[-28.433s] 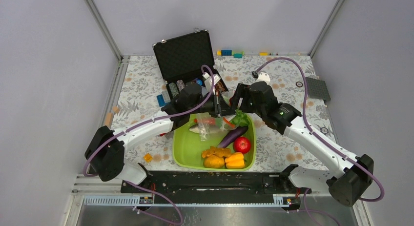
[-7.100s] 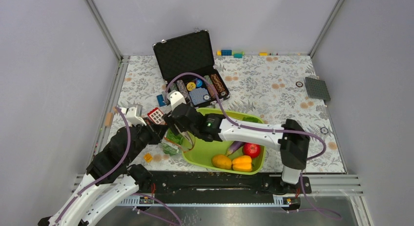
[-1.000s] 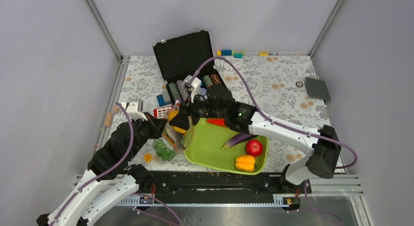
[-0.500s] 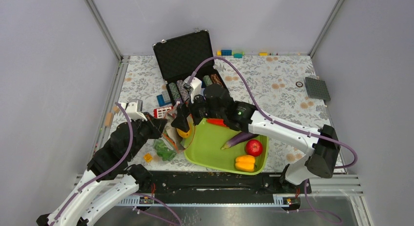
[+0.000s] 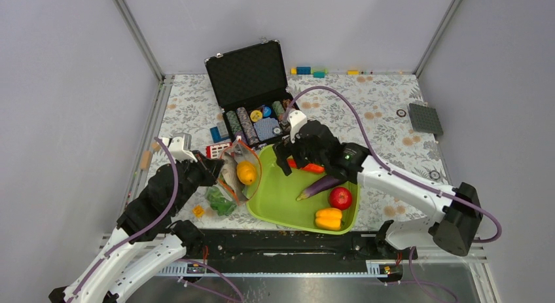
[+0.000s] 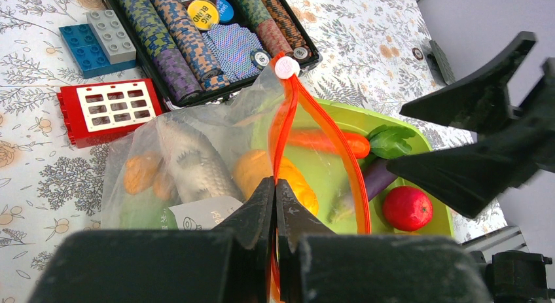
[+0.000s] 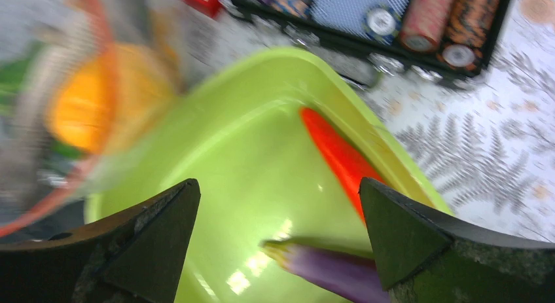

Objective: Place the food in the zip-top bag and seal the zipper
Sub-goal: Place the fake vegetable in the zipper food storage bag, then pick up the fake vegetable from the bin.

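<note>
Left gripper (image 6: 275, 183) is clamped flat on the zipper (image 6: 286, 123), partway along the left side of the bag's mouth. Zip-top bag (image 5: 233, 178) is held up toward the table's left edge, just beside the tray's left rim, and its mouth is spread open toward the tray. A mango, a fish (image 6: 196, 165) and some smaller orange pieces are seen through the plastic.

On the green tray (image 5: 281, 205), an orange pepper (image 5: 329, 218) is placed at the near rim. An apple (image 5: 340, 197) is found toward the right rim and an eggplant (image 5: 321, 185) mid-tray. A carrot (image 7: 340, 156) is laid along the far rim, with its green leafy top at its end.

Right gripper (image 7: 278, 188) is hung over the tray's far-left part, above the carrot. Its jaws are spread wide and nothing is held.

A red brick (image 6: 108, 110) is set on the table just past the bag. An open case of poker chips (image 5: 255, 113) is seen beyond it, toward the table's far edge.
</note>
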`<move>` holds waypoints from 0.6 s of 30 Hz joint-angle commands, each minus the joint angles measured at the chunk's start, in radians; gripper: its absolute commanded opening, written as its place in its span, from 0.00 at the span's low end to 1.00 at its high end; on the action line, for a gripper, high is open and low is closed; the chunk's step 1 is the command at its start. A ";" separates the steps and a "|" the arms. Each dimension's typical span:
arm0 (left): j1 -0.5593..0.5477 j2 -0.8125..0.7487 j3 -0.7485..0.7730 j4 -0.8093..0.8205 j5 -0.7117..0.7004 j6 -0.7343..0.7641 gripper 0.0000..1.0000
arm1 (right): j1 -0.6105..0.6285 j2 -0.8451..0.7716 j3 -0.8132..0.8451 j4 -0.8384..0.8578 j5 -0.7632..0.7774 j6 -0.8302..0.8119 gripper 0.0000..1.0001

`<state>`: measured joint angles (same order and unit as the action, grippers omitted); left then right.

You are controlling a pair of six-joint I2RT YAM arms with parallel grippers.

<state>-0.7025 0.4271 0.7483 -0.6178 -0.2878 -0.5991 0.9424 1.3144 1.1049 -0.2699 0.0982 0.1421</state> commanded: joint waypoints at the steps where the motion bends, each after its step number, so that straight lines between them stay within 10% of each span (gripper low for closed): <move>1: 0.002 -0.009 0.006 0.052 -0.002 0.008 0.00 | -0.092 0.081 -0.040 -0.104 0.025 -0.210 1.00; 18: 0.002 -0.011 0.005 0.051 0.008 0.011 0.00 | -0.113 0.370 -0.044 -0.027 0.081 -0.627 1.00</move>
<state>-0.7021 0.4271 0.7483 -0.6178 -0.2874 -0.5991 0.8303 1.6497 1.0302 -0.3397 0.1394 -0.4183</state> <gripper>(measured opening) 0.010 0.994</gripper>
